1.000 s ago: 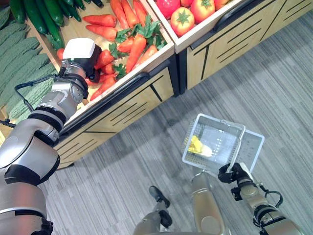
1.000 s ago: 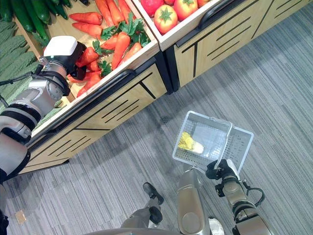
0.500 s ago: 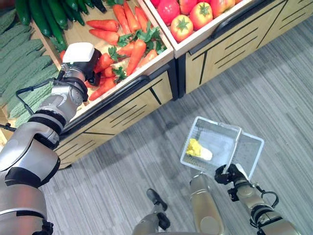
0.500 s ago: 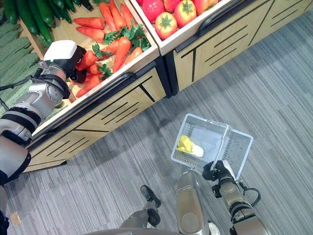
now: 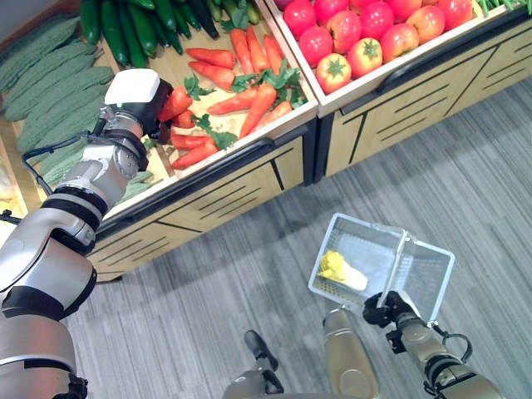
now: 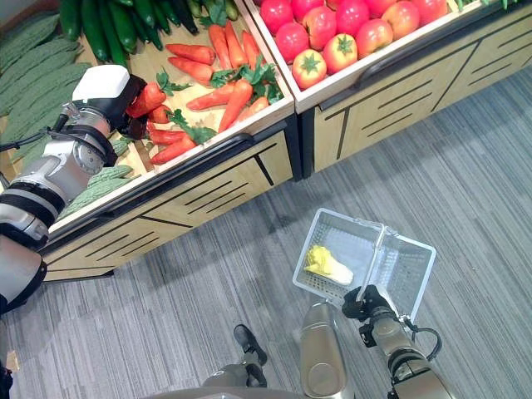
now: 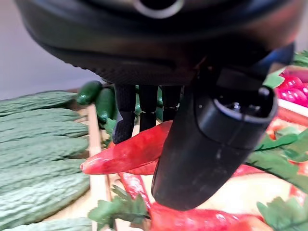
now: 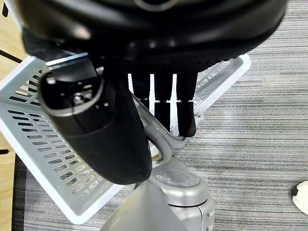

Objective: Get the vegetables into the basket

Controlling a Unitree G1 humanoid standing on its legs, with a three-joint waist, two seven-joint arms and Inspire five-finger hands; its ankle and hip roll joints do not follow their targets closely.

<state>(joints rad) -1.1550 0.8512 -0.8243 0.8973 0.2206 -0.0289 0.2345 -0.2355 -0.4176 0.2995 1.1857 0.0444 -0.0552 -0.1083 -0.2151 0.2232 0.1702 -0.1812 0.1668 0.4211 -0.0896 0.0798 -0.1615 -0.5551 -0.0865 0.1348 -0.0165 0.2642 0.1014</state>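
Carrot (image 7: 126, 153) is being pinched between the left hand (image 5: 158, 106)'s fingers and thumb over the carrot bin (image 5: 179, 62), at 10 o'clock. Right hand (image 6: 366, 303) is gripping the basket (image 6: 403, 270) handle at 5 o'clock; next I'd carry the carrot across and release it there

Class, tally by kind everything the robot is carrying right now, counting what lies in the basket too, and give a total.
Carrot, gripped in the left hand: 1
Basket, held by its handle in the right hand: 1
Yellow-green leafy vegetable, lying in the basket: 1
Total: 3
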